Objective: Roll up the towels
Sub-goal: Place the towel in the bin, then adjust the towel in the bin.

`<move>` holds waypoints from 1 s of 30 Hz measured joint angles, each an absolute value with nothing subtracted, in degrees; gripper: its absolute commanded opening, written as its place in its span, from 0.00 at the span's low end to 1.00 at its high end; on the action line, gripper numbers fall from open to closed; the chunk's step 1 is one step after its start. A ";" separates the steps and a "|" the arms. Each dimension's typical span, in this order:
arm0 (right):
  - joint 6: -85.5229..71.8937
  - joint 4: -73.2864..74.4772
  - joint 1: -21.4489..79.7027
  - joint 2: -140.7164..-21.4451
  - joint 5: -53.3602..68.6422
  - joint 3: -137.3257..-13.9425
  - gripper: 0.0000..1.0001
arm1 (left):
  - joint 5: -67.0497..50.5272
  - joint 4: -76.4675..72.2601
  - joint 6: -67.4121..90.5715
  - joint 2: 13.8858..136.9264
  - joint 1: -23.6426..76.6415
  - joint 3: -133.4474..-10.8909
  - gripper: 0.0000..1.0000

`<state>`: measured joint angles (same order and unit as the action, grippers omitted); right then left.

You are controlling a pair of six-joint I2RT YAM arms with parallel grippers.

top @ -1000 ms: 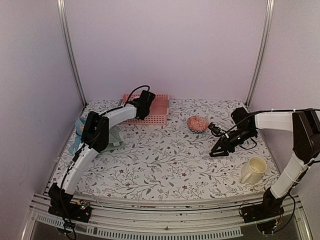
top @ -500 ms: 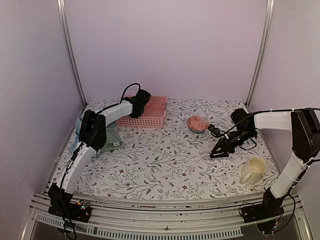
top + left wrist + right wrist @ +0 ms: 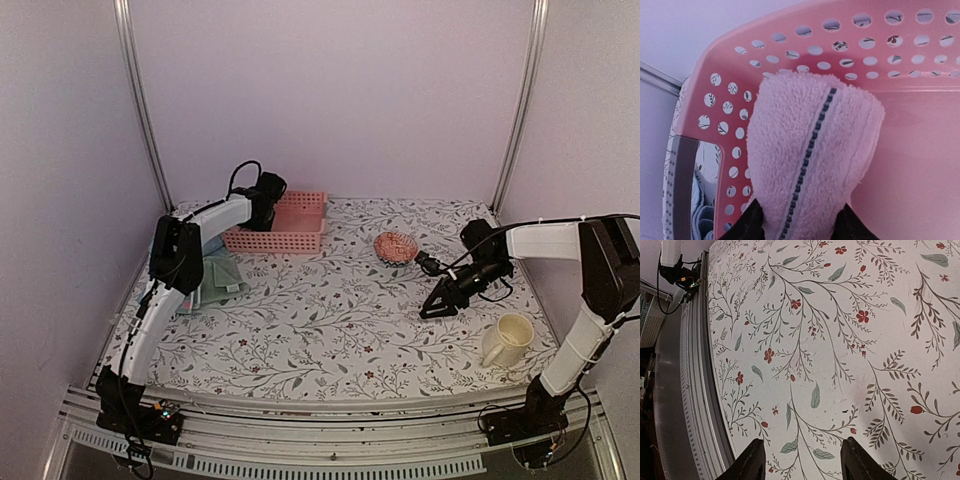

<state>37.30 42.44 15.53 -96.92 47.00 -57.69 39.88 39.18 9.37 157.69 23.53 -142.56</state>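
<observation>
The left fingers (image 3: 751,226) are opening around a pink towel (image 3: 810,160). The towel is a fuzzy, bunched roll that sticks out ahead of the tips, with a dark stitched line running along its length. Only the left wrist view shows this. From the top view the left fingers (image 3: 248,221) are just a dark shape over the left end of the pink basket (image 3: 300,228), and the towel is hidden. Close up, the basket's (image 3: 920,165) smooth floor spreads to the right of the fingers, and its hole-punched wall curves round beyond and to the left of the towel. Whether the towel touches the floor cannot be told. Past the basket's corner, low and left of the fingers, a scrap of blue cloth (image 3: 702,220) shows.

The top view shows what the wrist camera misses. A small stack of folded towels (image 3: 220,280), sage green on top, lies on the worktop (image 3: 320,340) under the left arm, nearer the fingers than the bases.

The right fingers (image 3: 752,462) stand apart with nothing between them, only the flower-printed worktop (image 3: 840,340) and its metal edge rail (image 3: 695,390) ahead. From above, the right fingers (image 3: 432,306) point down, low over the worktop. A round red-patterned thing (image 3: 396,246) lies beyond them and a cream mug (image 3: 507,340) to their right.
</observation>
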 measured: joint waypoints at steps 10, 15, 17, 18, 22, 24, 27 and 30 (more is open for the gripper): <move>37.60 42.98 15.53 -97.49 47.05 -57.69 0.54 | 30.57 38.85 11.42 148.42 22.94 -133.49 0.67; 37.93 43.35 15.53 -97.78 47.05 -57.69 0.54 | 27.49 38.20 11.18 144.62 23.07 -132.16 0.70; 38.13 43.48 15.53 -97.84 47.05 -57.69 0.55 | 27.00 37.71 11.00 143.28 23.38 -132.16 0.69; 38.20 43.53 15.53 -97.86 47.03 -57.69 0.55 | 26.76 37.50 10.94 142.89 23.44 -132.16 0.67; 38.37 43.59 15.53 -97.91 47.03 -57.69 0.55 | 20.43 33.06 8.97 139.61 23.83 -129.03 0.52; 38.39 43.64 15.53 -97.91 47.03 -57.69 0.55 | 16.43 31.29 8.45 138.67 24.05 -127.83 0.44; 38.39 43.66 15.53 -97.95 47.03 -57.69 0.55 | 9.56 30.41 8.43 140.25 24.10 -131.04 0.32; 38.39 43.68 15.53 -97.95 47.03 -57.69 0.55 | 5.15 30.52 8.99 144.24 23.88 -137.12 0.24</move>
<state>38.39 43.68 15.53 -97.95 47.03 -57.69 5.15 30.52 8.99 144.24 23.88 -137.12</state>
